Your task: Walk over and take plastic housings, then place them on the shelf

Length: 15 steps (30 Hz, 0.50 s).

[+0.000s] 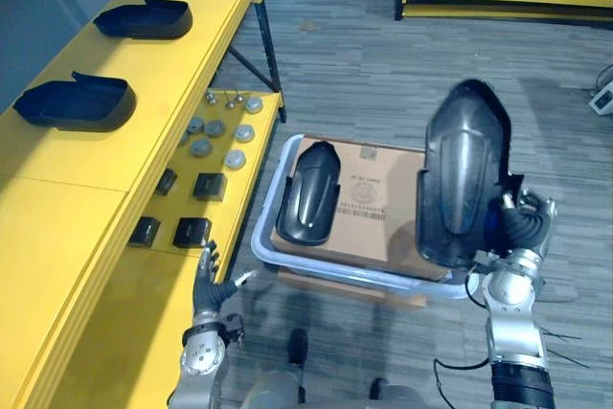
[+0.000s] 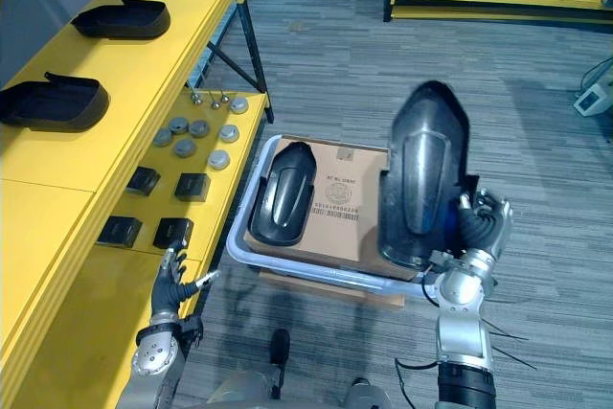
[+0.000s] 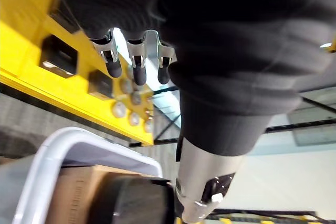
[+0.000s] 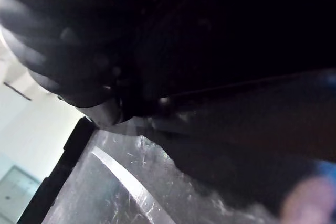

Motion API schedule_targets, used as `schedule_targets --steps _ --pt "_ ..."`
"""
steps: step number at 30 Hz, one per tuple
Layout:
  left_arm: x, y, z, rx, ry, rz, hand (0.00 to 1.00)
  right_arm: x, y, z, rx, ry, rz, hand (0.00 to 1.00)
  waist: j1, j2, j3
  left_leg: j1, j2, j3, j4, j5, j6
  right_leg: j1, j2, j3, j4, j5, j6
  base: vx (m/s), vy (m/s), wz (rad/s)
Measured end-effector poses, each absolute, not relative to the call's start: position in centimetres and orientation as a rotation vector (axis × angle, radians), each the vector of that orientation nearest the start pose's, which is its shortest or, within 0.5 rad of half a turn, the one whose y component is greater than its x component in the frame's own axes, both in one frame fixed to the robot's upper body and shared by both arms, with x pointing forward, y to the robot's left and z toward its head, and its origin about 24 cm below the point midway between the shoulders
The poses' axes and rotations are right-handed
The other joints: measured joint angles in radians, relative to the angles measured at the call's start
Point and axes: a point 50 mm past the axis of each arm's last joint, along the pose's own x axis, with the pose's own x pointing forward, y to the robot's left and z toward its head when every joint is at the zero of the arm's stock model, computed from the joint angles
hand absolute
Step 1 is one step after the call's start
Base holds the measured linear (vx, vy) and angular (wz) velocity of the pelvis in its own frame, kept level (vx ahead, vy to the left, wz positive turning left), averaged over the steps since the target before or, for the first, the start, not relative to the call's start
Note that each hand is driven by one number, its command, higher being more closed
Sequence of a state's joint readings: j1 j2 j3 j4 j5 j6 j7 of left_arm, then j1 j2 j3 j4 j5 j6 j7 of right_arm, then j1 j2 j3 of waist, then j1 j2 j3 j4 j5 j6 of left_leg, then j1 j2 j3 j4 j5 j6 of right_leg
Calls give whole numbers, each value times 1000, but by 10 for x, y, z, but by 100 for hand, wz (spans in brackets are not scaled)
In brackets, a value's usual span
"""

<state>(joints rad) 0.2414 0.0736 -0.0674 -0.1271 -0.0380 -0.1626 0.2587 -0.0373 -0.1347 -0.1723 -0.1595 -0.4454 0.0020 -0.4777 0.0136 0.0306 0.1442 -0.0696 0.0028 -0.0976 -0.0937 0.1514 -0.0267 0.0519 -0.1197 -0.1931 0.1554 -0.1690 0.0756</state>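
Cardboard box (image 1: pixel 369 208), bin rim (image 1: pixel 263 229) partly hidden behind raised housing (image 1: pixel 463 174).

Your two head views look steeply down, slightly offset, sharing the yellow shelf (image 1: pixel 96 198), cart (image 1: pixel 263 237) and floor (image 1: pixel 383 74). Your left wrist view looks past its hand (image 3: pixel 137 69) to that shelf; the right sits hard against a housing (image 4: pixel 131 182).

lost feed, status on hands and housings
Right hand shut on glossy black plastic housing, upright. Left hand open beside yellow shelf. Second housing on cardboard box.

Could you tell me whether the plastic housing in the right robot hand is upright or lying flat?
Upright: the right robot hand holds the plastic housing on end, gripped near its bottom.
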Motion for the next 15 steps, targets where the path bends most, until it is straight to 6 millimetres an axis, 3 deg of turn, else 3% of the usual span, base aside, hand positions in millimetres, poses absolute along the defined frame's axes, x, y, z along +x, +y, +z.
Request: schedule_targets --steps 5,15 --pt "216 141 56 -6 -158 132 0 247 -197 120 -561 -407 -566 100 -2 -2 -9 31 1 6 -1 0 0 28 -1 4 0 0 0 -24 -4 -2" --pt "232 96 79 0 -265 -25 0 250 -135 135 -539 -550 -398 100 -16 -4 -40 38 17 39 -5 3 0 20 11 43 -11 22 -3 -48 -1 -11"
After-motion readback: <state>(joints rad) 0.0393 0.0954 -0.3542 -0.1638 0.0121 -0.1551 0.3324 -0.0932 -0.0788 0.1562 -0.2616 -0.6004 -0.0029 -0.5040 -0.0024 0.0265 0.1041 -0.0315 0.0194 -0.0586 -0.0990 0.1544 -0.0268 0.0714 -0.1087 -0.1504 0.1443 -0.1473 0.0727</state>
